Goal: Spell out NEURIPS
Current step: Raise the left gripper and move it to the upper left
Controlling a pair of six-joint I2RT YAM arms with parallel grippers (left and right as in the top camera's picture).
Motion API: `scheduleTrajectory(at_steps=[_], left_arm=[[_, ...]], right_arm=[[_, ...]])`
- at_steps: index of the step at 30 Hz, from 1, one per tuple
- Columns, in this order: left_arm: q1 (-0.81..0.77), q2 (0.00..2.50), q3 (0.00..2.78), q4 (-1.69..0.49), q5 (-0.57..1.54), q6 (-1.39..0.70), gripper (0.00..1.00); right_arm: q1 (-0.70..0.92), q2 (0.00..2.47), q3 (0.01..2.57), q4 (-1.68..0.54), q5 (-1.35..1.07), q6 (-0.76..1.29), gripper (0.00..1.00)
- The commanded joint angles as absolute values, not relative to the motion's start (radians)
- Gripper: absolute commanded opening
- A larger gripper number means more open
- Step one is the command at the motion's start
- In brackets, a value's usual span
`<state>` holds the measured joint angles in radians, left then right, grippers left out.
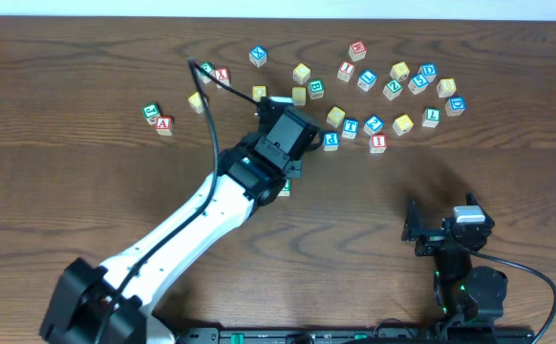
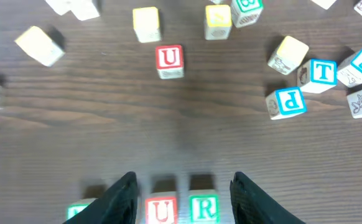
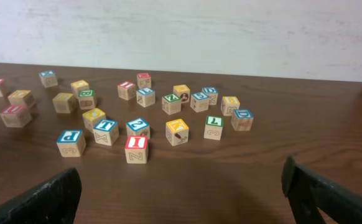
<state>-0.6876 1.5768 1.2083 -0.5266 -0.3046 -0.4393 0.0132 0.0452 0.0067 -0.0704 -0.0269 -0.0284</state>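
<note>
Closest in, the left gripper [image 2: 184,182] hangs over the dark wooden surface [image 2: 187,124] with its jaws apart. One black finger stands on either side of two cubes set in line: a small wooden cube with a red U [image 2: 161,211] and, just beside it at 3 o'clock, a small wooden cube with a green R [image 2: 203,208]. That spread takes in both cubes and clamps neither, which I read as the stance for setting a letter into line, not for carrying one.

At 9 o'clock of the left finger a green-edged wooden cube [image 2: 78,213] shows only a corner. Its letter cannot be read, and whatever lies behind the finger is hidden. The row sits on bare wood, well apart from the loose scatter at 12 o'clock, likely so the word reads cleanly and the jaws have room.

In the word I comes after R. The small wooden cube with a red I [image 3: 136,148] sits at the near edge of the scatter, with the small wooden cube with a blue P [image 3: 69,142] near it at 9 o'clock. A spare wooden cube with a red U [image 2: 169,61] lies at 12 o'clock of the jaws and should not be needed.

The right gripper [image 3: 181,199], jaws wide apart and empty, sits at 5 o'clock of the surface, probably parked clear of the left arm's reach.
</note>
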Motion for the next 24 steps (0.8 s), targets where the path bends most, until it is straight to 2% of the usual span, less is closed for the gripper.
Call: scheduleTrajectory(at_steps=[1, 13, 24], left_arm=[[-0.668, 1.533, 1.243, -0.561, -0.357, -0.411, 0.47], [-0.567, 1.505, 1.243, -0.641, -0.356, -0.401, 0.47], [-0.566, 1.505, 1.243, -0.644, -0.352, -0.401, 0.47]], right_arm=[[0.007, 0.042, 0.006, -0.075, -0.029, -0.012, 0.99], [0.007, 0.042, 0.006, -0.075, -0.029, -0.012, 0.99], [0.007, 0.042, 0.006, -0.075, -0.029, -0.012, 0.99]])
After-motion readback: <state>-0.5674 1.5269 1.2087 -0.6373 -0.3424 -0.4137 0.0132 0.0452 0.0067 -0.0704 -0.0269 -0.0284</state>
